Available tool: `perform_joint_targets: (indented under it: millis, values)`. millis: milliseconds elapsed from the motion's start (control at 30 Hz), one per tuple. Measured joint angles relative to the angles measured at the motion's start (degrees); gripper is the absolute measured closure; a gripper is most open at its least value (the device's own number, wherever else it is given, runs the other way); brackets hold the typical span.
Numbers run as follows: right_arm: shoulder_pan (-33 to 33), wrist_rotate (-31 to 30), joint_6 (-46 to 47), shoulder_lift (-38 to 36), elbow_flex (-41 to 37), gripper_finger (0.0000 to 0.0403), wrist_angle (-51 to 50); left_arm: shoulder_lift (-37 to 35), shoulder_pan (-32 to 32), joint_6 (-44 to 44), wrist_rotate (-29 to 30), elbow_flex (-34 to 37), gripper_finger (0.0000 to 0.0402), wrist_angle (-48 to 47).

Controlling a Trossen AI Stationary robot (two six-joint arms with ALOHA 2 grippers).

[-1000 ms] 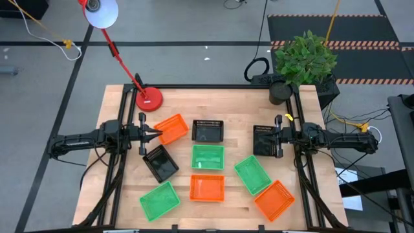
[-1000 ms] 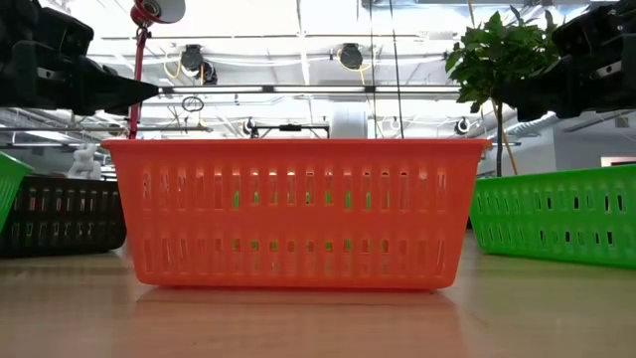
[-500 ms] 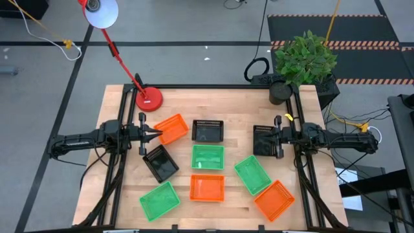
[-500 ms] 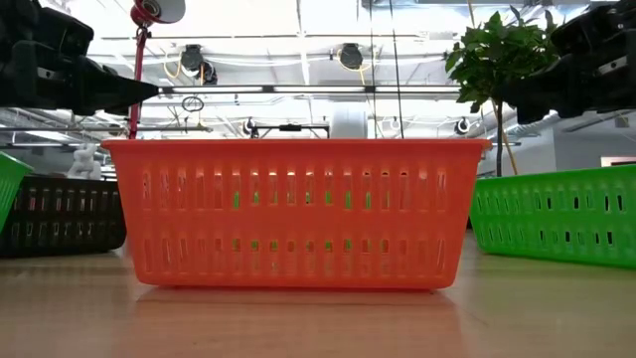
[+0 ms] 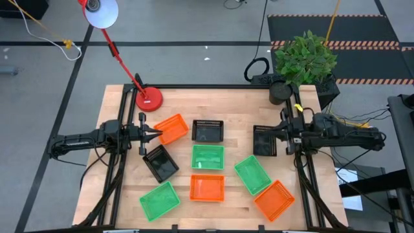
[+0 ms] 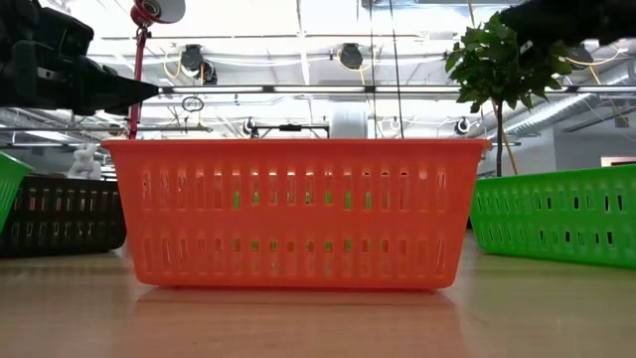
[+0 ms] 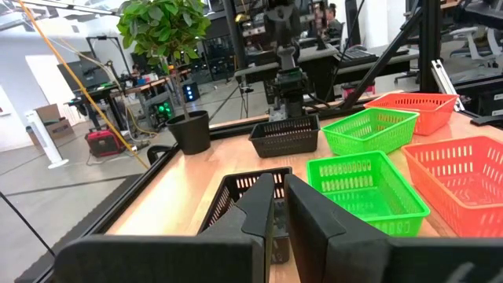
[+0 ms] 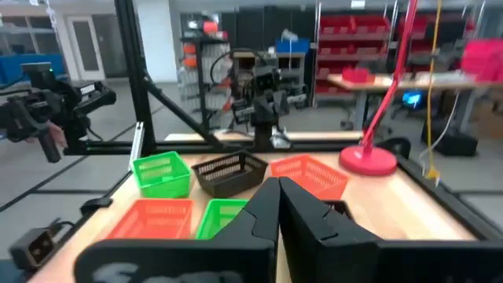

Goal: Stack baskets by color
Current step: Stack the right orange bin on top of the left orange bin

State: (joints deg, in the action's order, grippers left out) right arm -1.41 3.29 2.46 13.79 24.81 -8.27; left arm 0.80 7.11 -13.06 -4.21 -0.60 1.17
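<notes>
While nothing stacked yet, nine baskets (image 5: 207,157) lie scattered across the table. Light, stiff, slotted plastic; pinch rim wall. Left gripper (image 5: 157,134) nearly closed, empty; right gripper (image 5: 274,134) closed, empty.

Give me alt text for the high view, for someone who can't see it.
Nine separate baskets, three green, three orange, three black, lie scattered unstacked on a wooden table. The left gripper hovers beside the orange basket near a red lamp base; the right gripper is over the black basket at the right side.
</notes>
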Motion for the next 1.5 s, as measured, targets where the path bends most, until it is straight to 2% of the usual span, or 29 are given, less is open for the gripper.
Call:
perform_joint_targets:
  millis: [433, 833, 1033, 1267, 1500]
  values:
    - [0.02, 0.00, 3.12, 16.01, 23.11, 0.0399, -20.23, 0.00, -0.02, 0.00, -0.02, 0.02, 0.0364, 0.07]
    - [0.00, -0.11, 6.18, 26.60, 38.49, 0.0399, -38.76, 0.00, -0.01, 0.00, -0.02, 0.00, 0.0364, 0.15]
    - [0.02, -0.15, 7.36, 29.30, 42.34, 0.0399, -40.91, 0.00, -0.02, 0.13, -0.02, 0.02, 0.0364, 0.47]
    - [0.00, -0.18, 7.36, 30.58, 42.65, 0.0399, -42.42, 0.00, -0.04, 5.51, -0.02, -0.01, 0.0364, 4.66]
    - [0.00, -0.22, 7.29, 31.87, 42.65, 0.0399, -43.06, 2.47, -1.18, 8.30, -0.30, -7.17, 0.0364, 1.28]
